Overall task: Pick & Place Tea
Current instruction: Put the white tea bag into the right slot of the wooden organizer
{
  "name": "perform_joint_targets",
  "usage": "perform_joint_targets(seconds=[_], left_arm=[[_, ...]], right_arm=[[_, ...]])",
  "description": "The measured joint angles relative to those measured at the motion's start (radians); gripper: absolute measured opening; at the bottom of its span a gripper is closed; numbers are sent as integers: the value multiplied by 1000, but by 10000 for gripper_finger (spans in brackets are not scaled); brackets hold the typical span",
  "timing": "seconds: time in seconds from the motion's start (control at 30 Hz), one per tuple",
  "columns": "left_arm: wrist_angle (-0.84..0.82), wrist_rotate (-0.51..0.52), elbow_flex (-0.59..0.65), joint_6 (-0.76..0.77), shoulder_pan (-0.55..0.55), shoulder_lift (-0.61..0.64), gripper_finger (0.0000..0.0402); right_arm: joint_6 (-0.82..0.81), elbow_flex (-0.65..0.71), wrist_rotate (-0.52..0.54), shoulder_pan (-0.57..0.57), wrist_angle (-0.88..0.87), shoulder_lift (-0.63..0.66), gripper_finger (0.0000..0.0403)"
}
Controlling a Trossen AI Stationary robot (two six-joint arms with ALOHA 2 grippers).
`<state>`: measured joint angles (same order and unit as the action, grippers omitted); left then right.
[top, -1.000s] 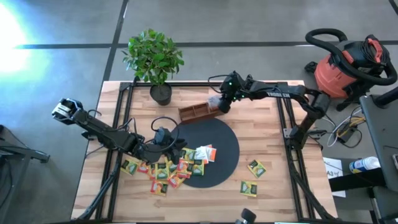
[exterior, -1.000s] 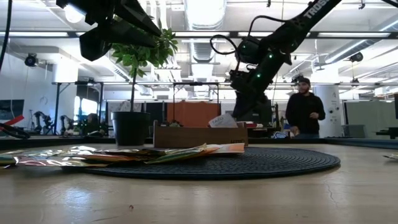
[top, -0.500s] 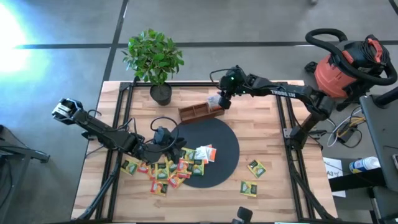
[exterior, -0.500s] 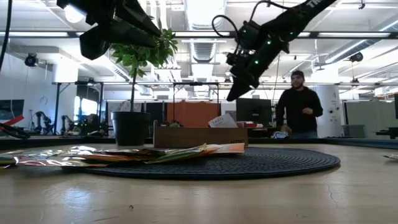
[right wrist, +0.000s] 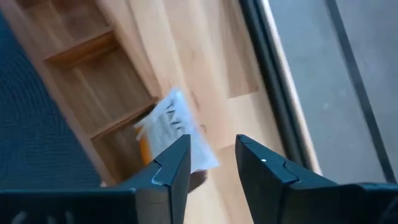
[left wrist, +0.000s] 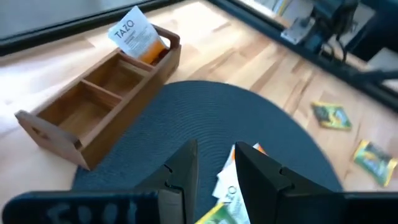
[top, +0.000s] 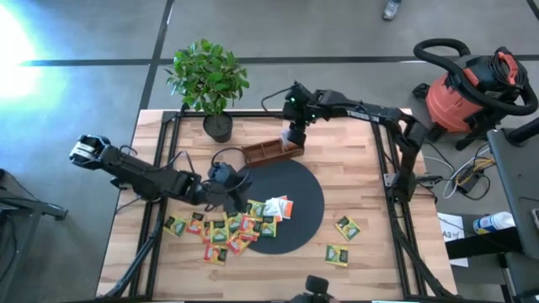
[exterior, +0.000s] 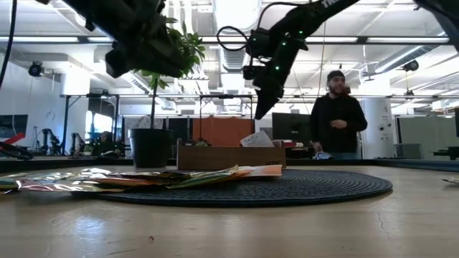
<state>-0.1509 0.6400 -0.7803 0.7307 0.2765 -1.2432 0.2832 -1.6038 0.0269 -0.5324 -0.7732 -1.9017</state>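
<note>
White-orange sachet (left wrist: 137, 38) stands in wooden tray's (left wrist: 93, 99) end compartment.

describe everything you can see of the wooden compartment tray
The wooden compartment tray is a long, narrow, open-topped box of brown wood, split by thin dividers into compartments. It lies flat on the light wooden table, set at a slant, at the far edge of the round black mat and near the potted plant. One end compartment holds a white-and-orange Tazo tea sachet standing tilted, poking above the rim; the other visible compartments look empty. Neither gripper touches it.
</note>
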Motion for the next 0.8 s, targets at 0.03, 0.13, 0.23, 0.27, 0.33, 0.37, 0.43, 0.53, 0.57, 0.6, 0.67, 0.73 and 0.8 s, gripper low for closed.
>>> perform_joint_targets(seconds=[0.03,0.13,0.23,0.27,0.33,0.37,0.43,0.53,0.57,0.6,0.67,0.73,0.8], left_arm=[[0,-9,0,-22,-13,0,83],[0,-38,0,-52,-53,0,83],[0,-39,0,-76,-93,0,83],[0,-40,0,-79,-105,0,83],[0,-40,0,-72,-126,0,83],[0,-40,0,-68,-135,0,83],[0,-41,0,-71,-146,0,83],[0,-42,0,-79,-153,0,83],[0,-42,0,-79,-153,0,83],[0,-42,0,-79,-153,0,83],[0,-42,0,-79,-153,0,83],[0,-42,0,-81,-153,0,83],[0,-41,0,-87,-153,0,83]], right_arm=[[17,-27,1,-1,-30,-19,125],[63,-107,3,2,-129,-93,133],[91,-195,-3,4,-223,-164,141],[95,-225,-6,4,-246,-185,143],[104,-281,-22,2,-294,-224,147],[107,-309,-28,1,-318,-240,148],[117,-362,-29,3,-355,-265,150],[137,-405,-35,5,-375,-282,149],[138,-412,-36,4,-373,-286,148],[138,-415,-36,4,-374,-290,146],[139,-416,-35,2,-375,-293,144],[143,-406,-38,0,-376,-292,143],[143,-392,-53,1,-380,-292,143]])
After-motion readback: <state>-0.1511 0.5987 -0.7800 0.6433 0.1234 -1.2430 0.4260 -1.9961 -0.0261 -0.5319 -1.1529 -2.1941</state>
